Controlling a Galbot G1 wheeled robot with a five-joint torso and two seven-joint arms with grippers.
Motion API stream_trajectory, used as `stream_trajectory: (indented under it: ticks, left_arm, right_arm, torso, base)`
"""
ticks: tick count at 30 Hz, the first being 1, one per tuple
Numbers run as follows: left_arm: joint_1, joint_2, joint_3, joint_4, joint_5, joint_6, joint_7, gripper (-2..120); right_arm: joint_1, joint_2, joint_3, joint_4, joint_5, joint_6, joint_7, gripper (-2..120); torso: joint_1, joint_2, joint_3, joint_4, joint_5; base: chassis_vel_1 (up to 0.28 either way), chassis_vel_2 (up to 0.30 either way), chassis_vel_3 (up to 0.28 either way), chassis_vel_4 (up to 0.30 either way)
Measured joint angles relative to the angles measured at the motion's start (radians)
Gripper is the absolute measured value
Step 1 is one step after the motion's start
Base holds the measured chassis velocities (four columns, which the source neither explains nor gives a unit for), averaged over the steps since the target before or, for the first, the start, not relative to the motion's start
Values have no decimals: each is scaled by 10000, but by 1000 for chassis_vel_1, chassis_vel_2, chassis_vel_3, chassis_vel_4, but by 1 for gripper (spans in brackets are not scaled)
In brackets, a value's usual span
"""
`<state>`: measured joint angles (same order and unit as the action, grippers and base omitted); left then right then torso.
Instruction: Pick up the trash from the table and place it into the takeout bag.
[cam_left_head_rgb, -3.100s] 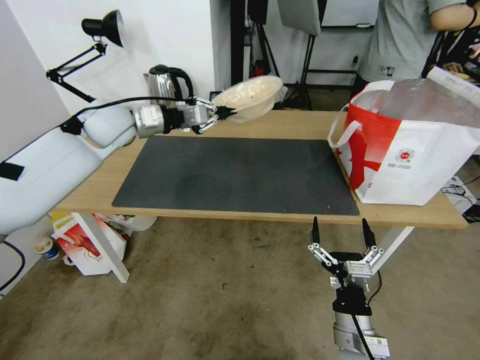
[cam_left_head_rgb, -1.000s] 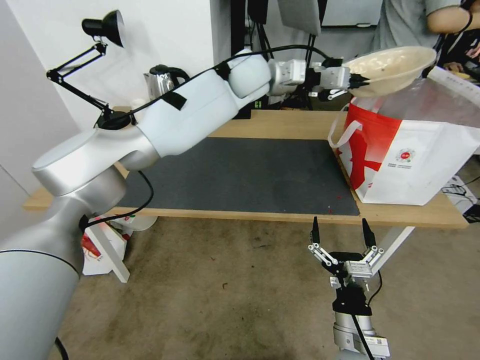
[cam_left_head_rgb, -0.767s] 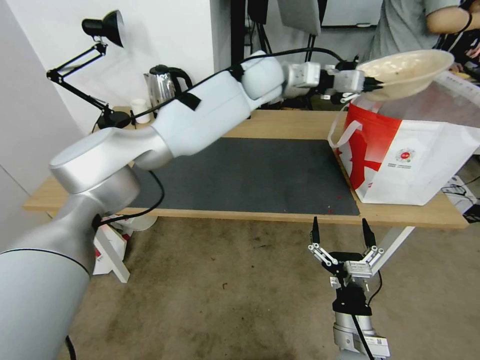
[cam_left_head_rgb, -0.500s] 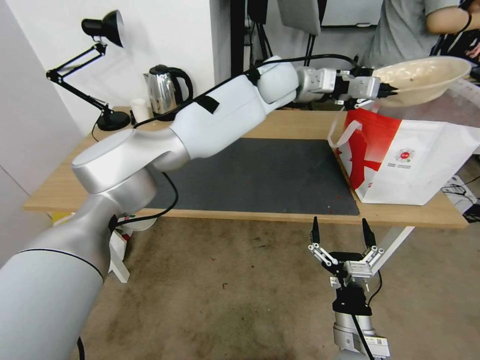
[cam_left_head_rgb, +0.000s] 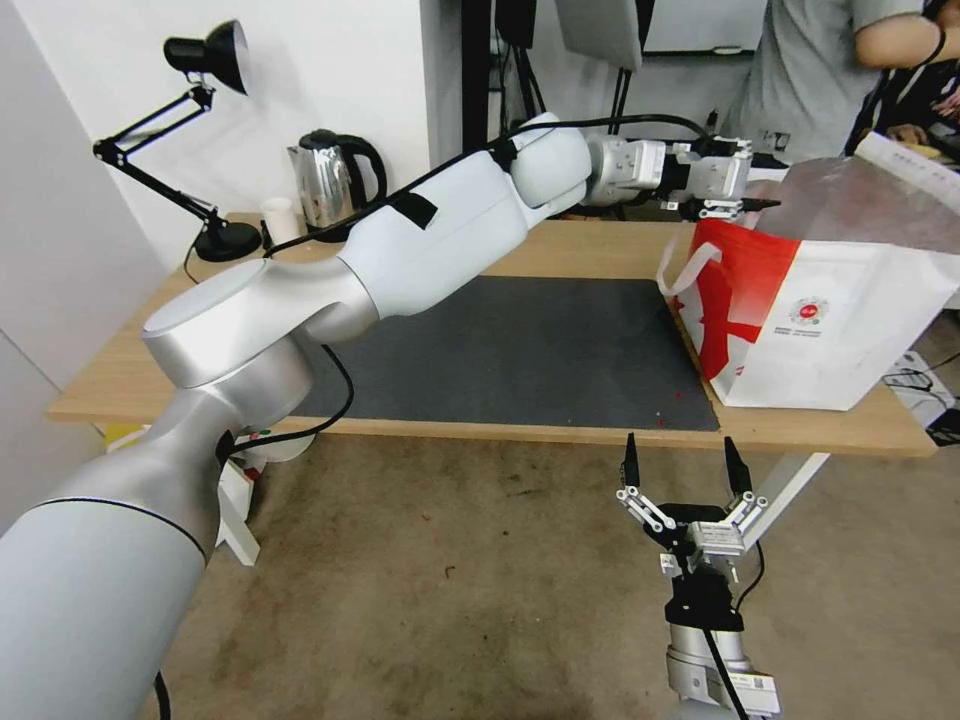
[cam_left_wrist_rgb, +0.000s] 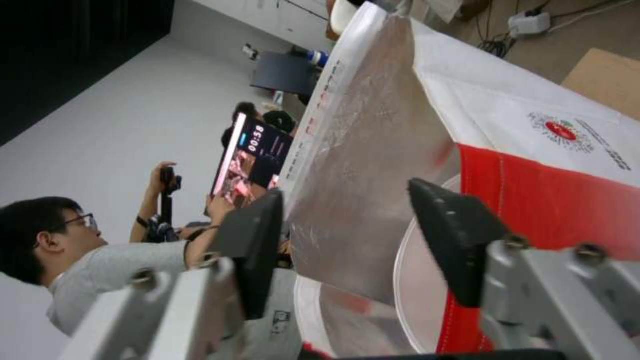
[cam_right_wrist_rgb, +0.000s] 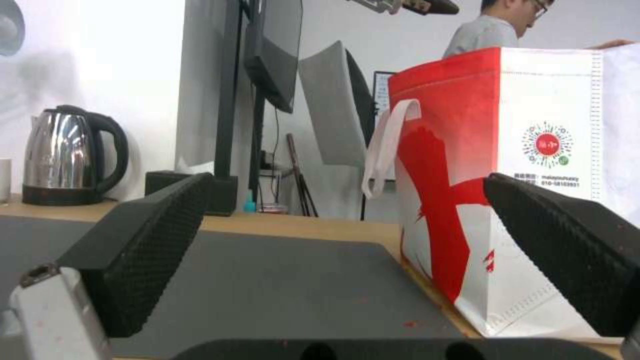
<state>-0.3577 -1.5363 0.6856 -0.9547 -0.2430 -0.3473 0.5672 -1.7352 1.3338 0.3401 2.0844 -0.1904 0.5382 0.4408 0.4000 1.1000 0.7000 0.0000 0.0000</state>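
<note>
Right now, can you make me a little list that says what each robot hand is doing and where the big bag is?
left gripper: open, holding nothing, at the takeout bag's top edge
right gripper: open, parked low in front of the table
takeout bag: upright on the table's right end, beside the dark grey mat, foil lining showing
kettle: at the table's back left
desk lamp: near the kettle
</note>
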Motion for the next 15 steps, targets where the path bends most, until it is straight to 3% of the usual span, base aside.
stream_trajectory:
  ticks: [8,15]
  left_arm:
    - [-118,283,26,-374,-335,264,7,88]
    - [-84,1126,32,-1209,-1121,1045,-259,99]
  right_arm:
    - [0,0,0,0,0,0,0,100]
    - [0,0,0,0,0,0,0,100]
  torso:
    - [0,0,0,-3,0]
    - [0,0,0,2,-1]
  base:
    - [0,0,0,0]
    - [0,0,0,0]
